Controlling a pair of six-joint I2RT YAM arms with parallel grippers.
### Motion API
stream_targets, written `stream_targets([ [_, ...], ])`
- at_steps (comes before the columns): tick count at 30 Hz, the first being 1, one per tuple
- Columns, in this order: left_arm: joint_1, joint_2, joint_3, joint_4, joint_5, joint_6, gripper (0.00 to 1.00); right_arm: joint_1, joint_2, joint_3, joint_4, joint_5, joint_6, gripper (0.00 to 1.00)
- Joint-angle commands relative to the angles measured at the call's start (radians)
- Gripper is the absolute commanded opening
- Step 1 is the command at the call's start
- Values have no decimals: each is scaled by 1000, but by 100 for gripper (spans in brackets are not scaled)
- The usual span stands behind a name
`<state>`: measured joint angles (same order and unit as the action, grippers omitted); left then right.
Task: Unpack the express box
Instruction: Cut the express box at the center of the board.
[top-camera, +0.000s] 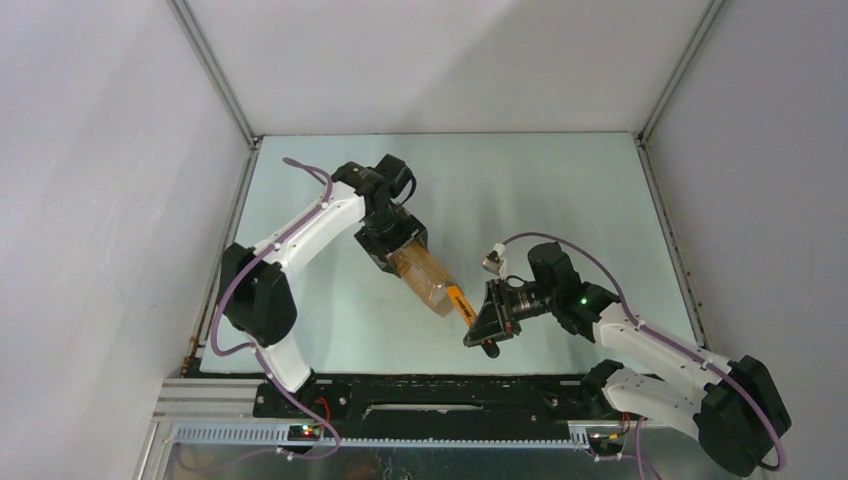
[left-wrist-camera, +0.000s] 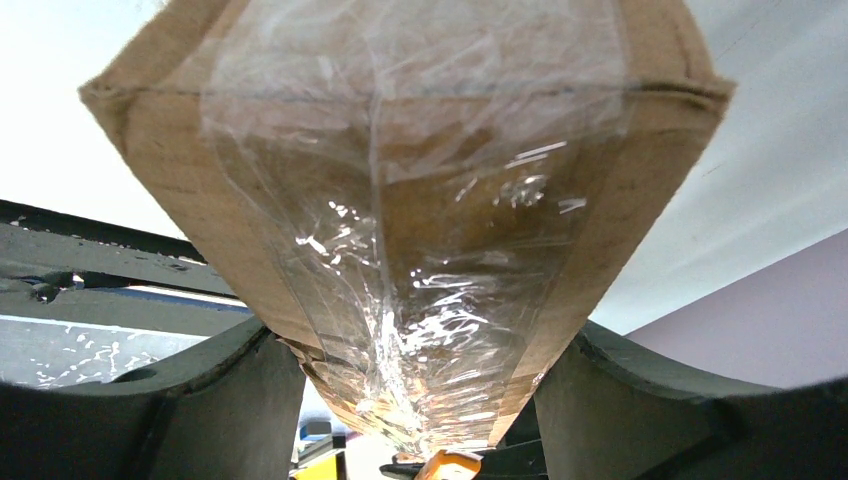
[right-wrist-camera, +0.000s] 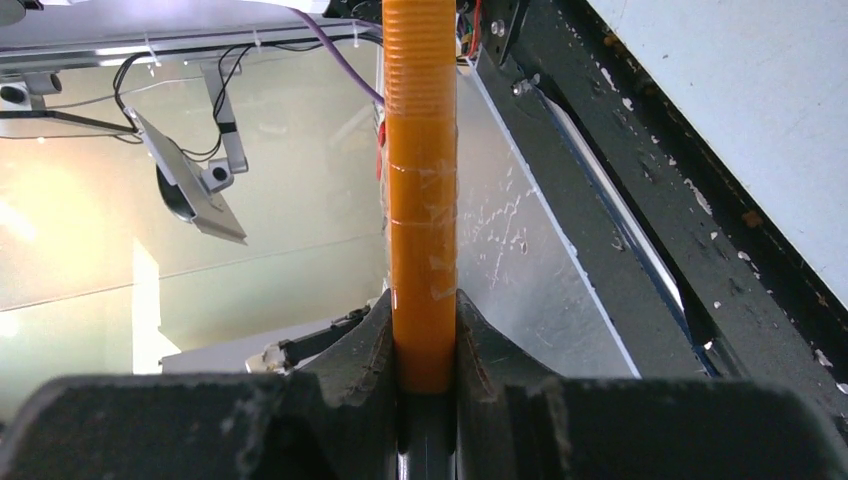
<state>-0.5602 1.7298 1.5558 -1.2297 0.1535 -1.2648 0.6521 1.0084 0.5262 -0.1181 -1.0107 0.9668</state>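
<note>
your left gripper (left-wrist-camera: 420, 410) has the express box (left-wrist-camera: 400, 200) clamped across its width, jaws spread wide against both cardboard sides. in the top view the box looks tilted, far end raised, though you can't tell whether its low end touches the desk (top-camera: 560, 200). just beside that low end, your right gripper (right-wrist-camera: 425, 340) is pinched tight on the orange utility knife (right-wrist-camera: 420, 180).

here's how the box should handle: small, likely light, stiff at the edges but soft in the panel middles, so squeeze too hard and it could buckle. the clear tape (left-wrist-camera: 440, 300) wraps the face in glossy, crinkled film, and that looks slippery. hold bare cardboard near the corners, as the left gripper does now, and leave the taped seam exposed.

the desk under the box is smooth, pale and flat, with open room on all sides of the box. plain white walls (top-camera: 100, 150) close in well beyond it, and the black base rail (top-camera: 420, 395) runs along the near side of the box.
</note>
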Motion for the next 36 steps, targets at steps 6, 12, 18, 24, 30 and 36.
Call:
stream_targets([
  [6,-10,11,85,-62,-37,59,69,-69,-189,35,-179,21,-80,0],
  [12,-11,-31,136,-49,-53,147,86,-101,-246,35,-220,-1,-83,0],
  [18,-11,-112,153,-4,-72,248,100,-119,-278,35,-209,-6,-75,0],
  [24,-12,-263,100,168,41,434,100,-128,-251,45,-77,-27,-23,0],
  [30,-21,-400,-82,474,337,511,100,-130,-175,177,-44,-38,-30,0],
  [36,-89,-423,-156,640,450,505,98,-126,-110,255,38,-54,23,0],
])
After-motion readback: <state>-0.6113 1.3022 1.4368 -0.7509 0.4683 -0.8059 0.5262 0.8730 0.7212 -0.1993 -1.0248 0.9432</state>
